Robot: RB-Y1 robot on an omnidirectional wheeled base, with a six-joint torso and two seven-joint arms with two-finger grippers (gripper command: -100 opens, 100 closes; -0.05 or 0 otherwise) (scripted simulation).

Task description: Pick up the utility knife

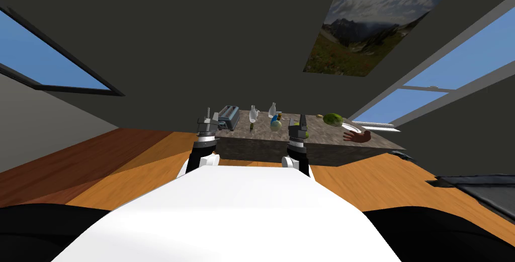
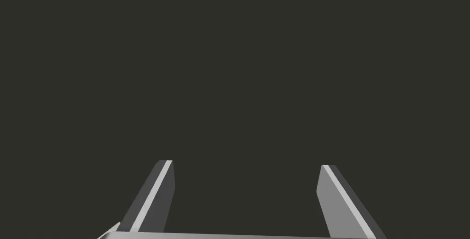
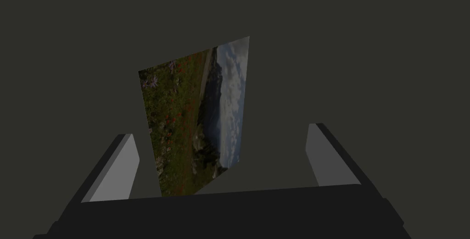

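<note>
A stone-topped table (image 1: 327, 146) stands in front of me with several small things on it. Among them a slim dark object (image 1: 251, 125) lies on the left part of the top, near the front edge; I cannot tell whether it is the utility knife. My left gripper (image 1: 207, 115) is raised at the table's near left corner, beside a toaster (image 1: 229, 116). Its fingers (image 2: 158, 190) stand open with nothing between them. My right gripper (image 1: 297, 124) is held up over the near edge, right of the middle. Its fingers (image 3: 121, 167) are open and empty too.
Two clear bottles (image 1: 254, 113) (image 1: 272, 109), a round pale object (image 1: 275, 125), a green melon (image 1: 333, 119), a white plate (image 1: 352, 127) and a brown hand-shaped thing (image 1: 358, 136) sit on the table. Wooden floor (image 1: 125, 163) surrounds it. Dark furniture (image 1: 478, 186) lies at the right.
</note>
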